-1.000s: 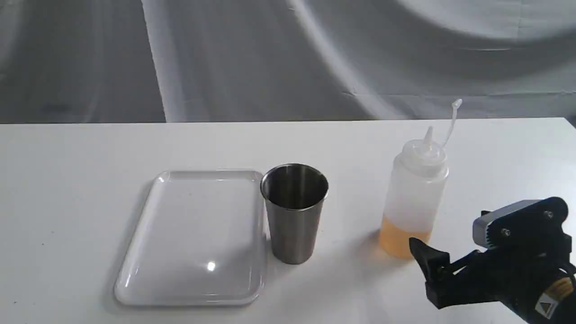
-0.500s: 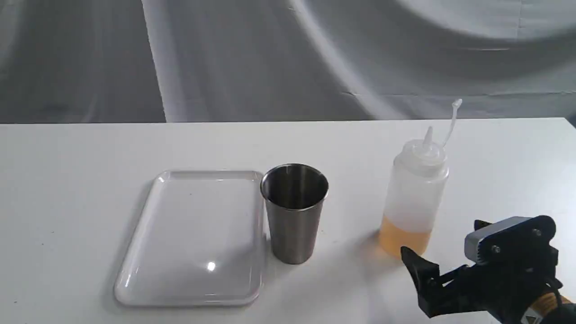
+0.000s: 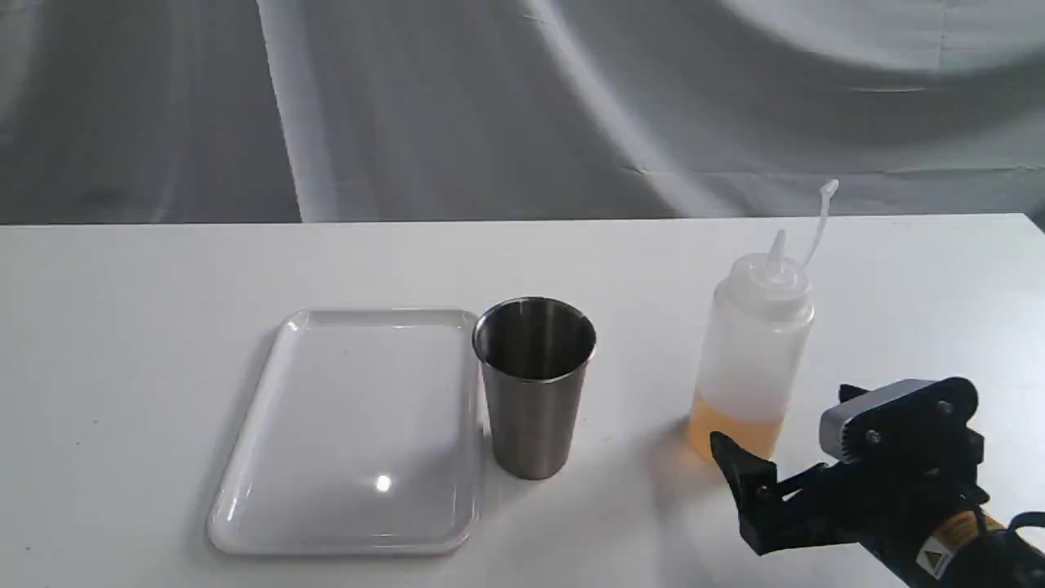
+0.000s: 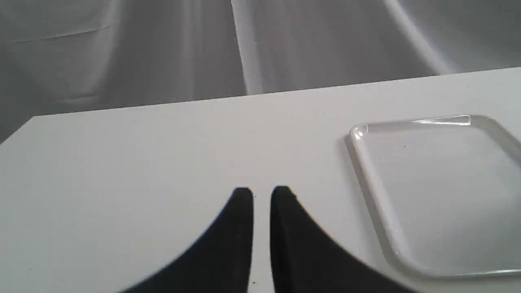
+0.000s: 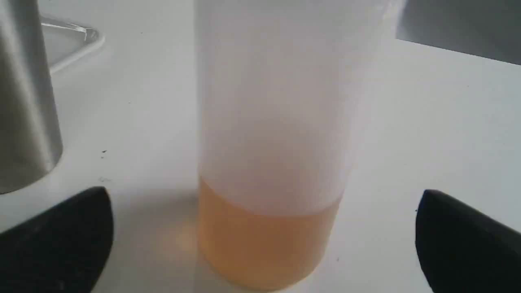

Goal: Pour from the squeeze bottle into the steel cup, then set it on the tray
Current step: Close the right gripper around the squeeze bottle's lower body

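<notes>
Just beside the glossy tray stands the tapered steel cup.

Exterior view: off the arms, slightly raised, facing across the table toward the grey backdrop; mid distance, whole layout in frame.
Left wrist view: low over the table, looking past the left gripper toward the same backdrop; part of the tray in frame.
Right wrist view: very near, close to table level, facing the squeeze bottle past the right gripper.
Shared: tray in all three; squeeze bottle and steel cup in exterior and right wrist.
</notes>
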You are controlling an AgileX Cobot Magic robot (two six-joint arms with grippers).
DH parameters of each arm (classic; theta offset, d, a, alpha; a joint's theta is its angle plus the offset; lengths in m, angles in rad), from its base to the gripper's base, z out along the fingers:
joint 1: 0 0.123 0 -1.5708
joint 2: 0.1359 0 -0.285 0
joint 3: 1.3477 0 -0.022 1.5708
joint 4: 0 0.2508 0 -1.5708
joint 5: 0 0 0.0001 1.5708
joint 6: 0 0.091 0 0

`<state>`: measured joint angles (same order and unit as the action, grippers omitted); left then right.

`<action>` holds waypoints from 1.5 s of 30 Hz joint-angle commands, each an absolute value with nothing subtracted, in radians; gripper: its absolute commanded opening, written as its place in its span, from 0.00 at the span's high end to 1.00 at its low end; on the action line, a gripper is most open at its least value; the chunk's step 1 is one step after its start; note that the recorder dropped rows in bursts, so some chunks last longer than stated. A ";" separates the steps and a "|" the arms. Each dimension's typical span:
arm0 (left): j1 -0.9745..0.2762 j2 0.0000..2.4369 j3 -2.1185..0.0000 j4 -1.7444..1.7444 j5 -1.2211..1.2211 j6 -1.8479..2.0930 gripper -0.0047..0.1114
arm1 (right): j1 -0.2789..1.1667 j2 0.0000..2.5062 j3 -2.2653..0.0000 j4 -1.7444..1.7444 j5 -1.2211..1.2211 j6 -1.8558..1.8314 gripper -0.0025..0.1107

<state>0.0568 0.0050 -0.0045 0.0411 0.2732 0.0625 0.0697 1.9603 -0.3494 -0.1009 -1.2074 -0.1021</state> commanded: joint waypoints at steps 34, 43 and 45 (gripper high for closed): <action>0.058 0.000 0.000 0.044 0.266 0.061 0.89 | 0.069 2.145 -0.538 -0.090 -1.221 -0.104 0.05; 0.058 0.000 0.000 0.044 0.266 0.061 0.89 | 0.069 2.160 -0.596 -0.101 -1.221 -0.104 0.05; 0.058 0.000 0.000 0.044 0.266 0.061 0.89 | 0.069 2.160 -0.596 -0.081 -1.221 -0.104 0.05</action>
